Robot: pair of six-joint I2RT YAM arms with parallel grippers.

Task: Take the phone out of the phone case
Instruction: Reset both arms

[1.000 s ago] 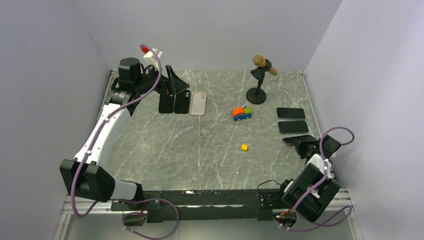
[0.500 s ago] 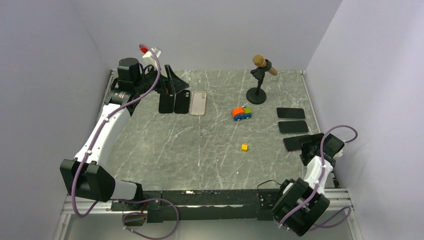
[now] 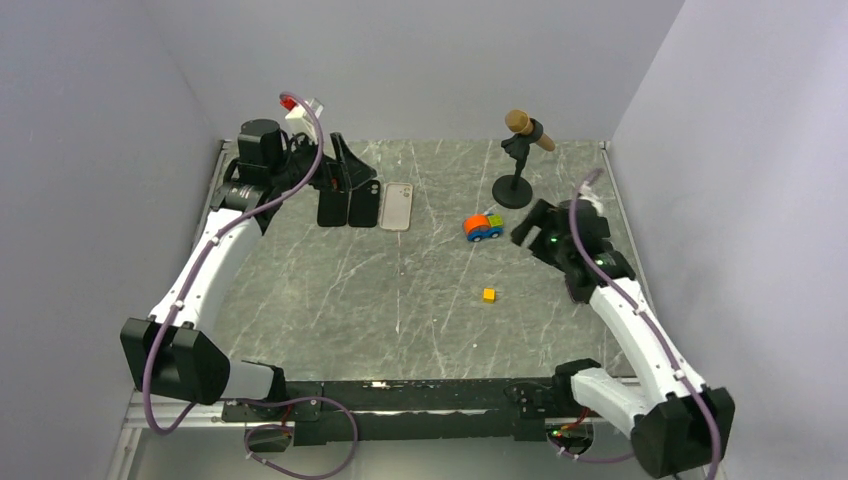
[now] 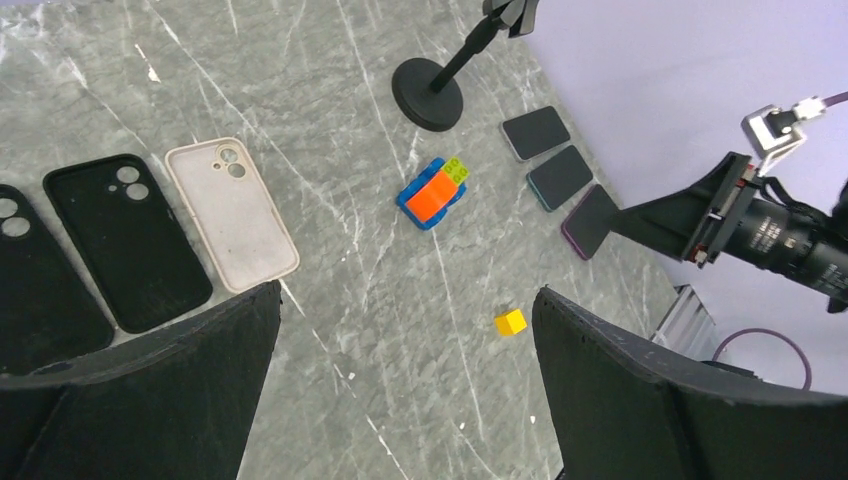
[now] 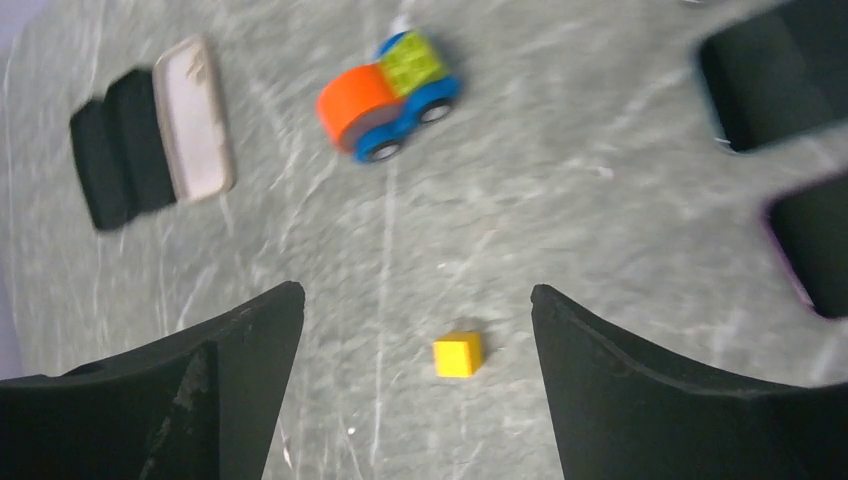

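Looks finished: left gripper [image 4: 407, 295] and right gripper [image 5: 412, 295] both gape wide, empty, dark slab phones [image 4: 561, 176] bare at three o'clock, black and beige rubbery cases [image 4: 125, 240] hollow at ten

Two black cases [image 4: 125, 240] and a beige case [image 4: 232, 215] lie flat, far left; three dark phones [image 4: 560, 177] lie flat, right.
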